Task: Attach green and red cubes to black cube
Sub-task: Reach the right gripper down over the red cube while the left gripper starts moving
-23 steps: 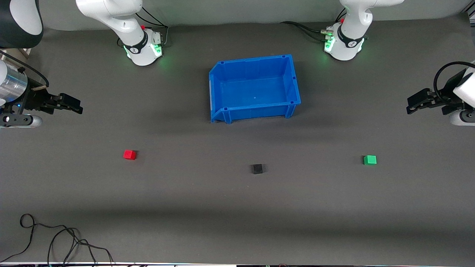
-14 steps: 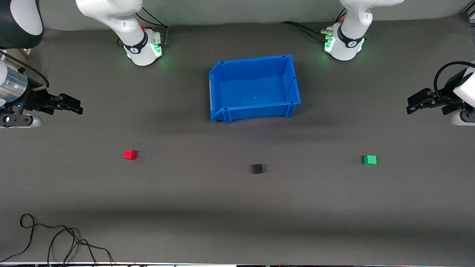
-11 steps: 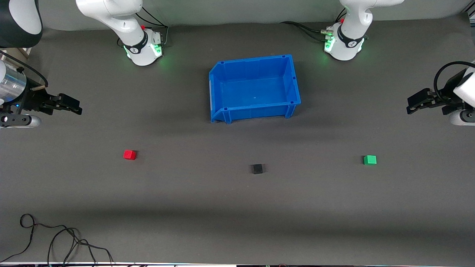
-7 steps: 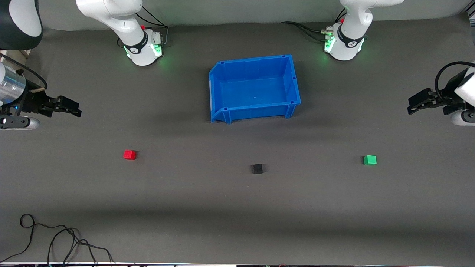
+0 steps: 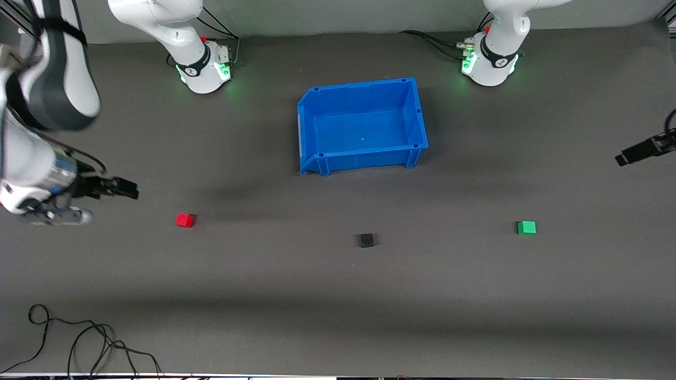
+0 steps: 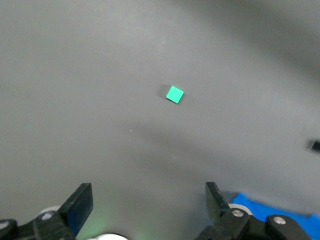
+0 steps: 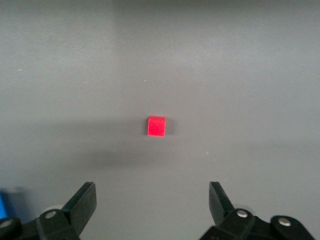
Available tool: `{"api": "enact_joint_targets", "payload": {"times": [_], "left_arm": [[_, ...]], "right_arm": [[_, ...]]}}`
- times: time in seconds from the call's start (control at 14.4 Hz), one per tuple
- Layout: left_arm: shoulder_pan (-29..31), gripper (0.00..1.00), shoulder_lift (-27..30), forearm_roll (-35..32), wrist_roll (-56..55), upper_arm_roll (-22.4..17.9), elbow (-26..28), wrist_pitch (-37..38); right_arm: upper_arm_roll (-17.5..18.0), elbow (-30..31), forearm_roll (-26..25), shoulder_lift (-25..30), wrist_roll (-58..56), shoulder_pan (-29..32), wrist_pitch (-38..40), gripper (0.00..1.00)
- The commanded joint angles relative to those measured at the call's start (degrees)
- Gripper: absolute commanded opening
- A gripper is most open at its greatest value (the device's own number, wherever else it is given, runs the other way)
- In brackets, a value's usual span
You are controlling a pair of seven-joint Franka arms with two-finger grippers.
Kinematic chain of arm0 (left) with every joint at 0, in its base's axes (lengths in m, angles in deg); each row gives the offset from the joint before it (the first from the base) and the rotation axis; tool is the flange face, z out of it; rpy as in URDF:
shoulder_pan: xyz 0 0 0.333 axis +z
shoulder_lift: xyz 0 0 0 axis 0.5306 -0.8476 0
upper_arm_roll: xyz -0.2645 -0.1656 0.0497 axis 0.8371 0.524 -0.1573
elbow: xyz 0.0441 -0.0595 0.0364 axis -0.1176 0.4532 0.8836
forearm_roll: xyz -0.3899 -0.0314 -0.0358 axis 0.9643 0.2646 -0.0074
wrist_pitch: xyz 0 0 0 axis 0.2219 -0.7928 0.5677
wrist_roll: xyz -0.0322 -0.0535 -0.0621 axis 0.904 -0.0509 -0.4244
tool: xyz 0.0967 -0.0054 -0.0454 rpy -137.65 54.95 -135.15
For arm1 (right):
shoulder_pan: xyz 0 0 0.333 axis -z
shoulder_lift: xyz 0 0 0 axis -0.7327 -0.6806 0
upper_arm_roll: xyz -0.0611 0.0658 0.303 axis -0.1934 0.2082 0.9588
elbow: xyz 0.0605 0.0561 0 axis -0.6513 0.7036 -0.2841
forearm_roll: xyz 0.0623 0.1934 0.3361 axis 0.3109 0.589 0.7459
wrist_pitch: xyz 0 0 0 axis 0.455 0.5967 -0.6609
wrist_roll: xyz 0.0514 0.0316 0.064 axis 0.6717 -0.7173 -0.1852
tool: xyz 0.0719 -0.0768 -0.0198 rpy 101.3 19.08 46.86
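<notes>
On the surface, I am at the reach step, nothing attached yet.
Front: black cube [image 5: 365, 240] sits between red cube [image 5: 184, 220] and green cube [image 5: 526, 227], well apart. Left wrist: left hand [image 6: 147, 205] spread, empty, over green cube [image 6: 174, 94]. Right wrist: right hand [image 7: 152, 205] spread over red cube [image 7: 156, 126]; next I descend, centred.

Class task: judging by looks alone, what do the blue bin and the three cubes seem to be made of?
Bin: likely moulded plastic, smooth, with ribs and rim holes. Red cube, green cube, black cube: solid, uniformly coloured, matte faces; plastic or painted wood, cannot tell.
</notes>
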Motion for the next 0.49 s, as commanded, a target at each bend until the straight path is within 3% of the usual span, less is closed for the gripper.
{"api": "enact_joint_targets", "payload": {"times": [0.0, 0.42], "left_arm": [[2.8, 1.0, -0.6, 5.8, -16.9, 0.5, 0.7, 0.5], [4.8, 1.0, -3.8, 13.5, -46.4, 0.5, 2.4, -2.7]], "right_arm": [[-0.2, 1.8, 0.2, -3.5, 0.0, -0.2, -5.1, 1.0], [-0.2, 14.3, 0.3, -5.2, 0.0, -0.1, -23.7, 1.0]]}}
